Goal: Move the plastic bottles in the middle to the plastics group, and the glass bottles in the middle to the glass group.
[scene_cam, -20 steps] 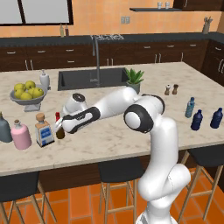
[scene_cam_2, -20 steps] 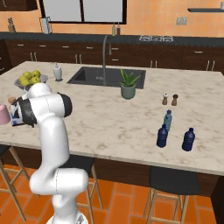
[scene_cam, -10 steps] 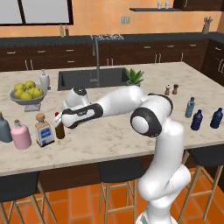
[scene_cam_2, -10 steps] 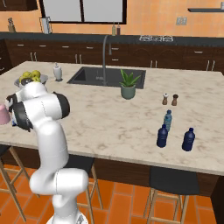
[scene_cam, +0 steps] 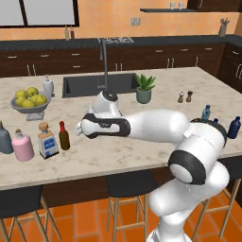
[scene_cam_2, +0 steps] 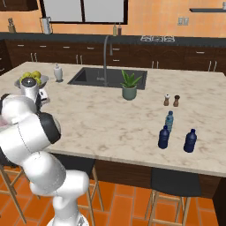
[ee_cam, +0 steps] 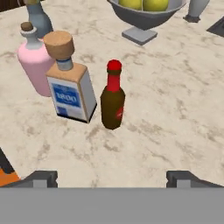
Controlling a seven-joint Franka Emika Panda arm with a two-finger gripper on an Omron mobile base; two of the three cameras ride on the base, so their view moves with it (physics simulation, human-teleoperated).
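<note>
My gripper [ee_cam: 112,178] is open, and nothing sits between its fingertips [ee_cam: 41,177]. It hovers just right of the slim dark-brown bottle with red cap [scene_cam: 64,136] [ee_cam: 112,103], which stands free and upright on the counter. Touching or nearly touching that bottle's left side is the square clear bottle with cork top [scene_cam: 47,141] [ee_cam: 72,94]. Further left are the pink bottle [scene_cam: 21,146] [ee_cam: 34,65] and the grey-blue bottle [scene_cam: 4,140]. Far right on the counter, the dark navy bottle [scene_cam_2: 163,137] stands with the teal bottle [scene_cam_2: 169,121] and the brighter blue bottle [scene_cam_2: 190,141].
A grey fruit bowl [scene_cam: 29,108] with yellow fruit stands behind the glass bottles, with a white bottle [scene_cam: 48,86] beside it. The sink [scene_cam: 85,85] and faucet, a potted plant [scene_cam: 144,90] and two shakers [scene_cam: 185,97] lie further back. The counter's front edge runs close below the bottles.
The hand has drawn back to the right, away from the dark-brown bottle, and its jaws have widened a little. The bottle stays standing beside the square bottle.
</note>
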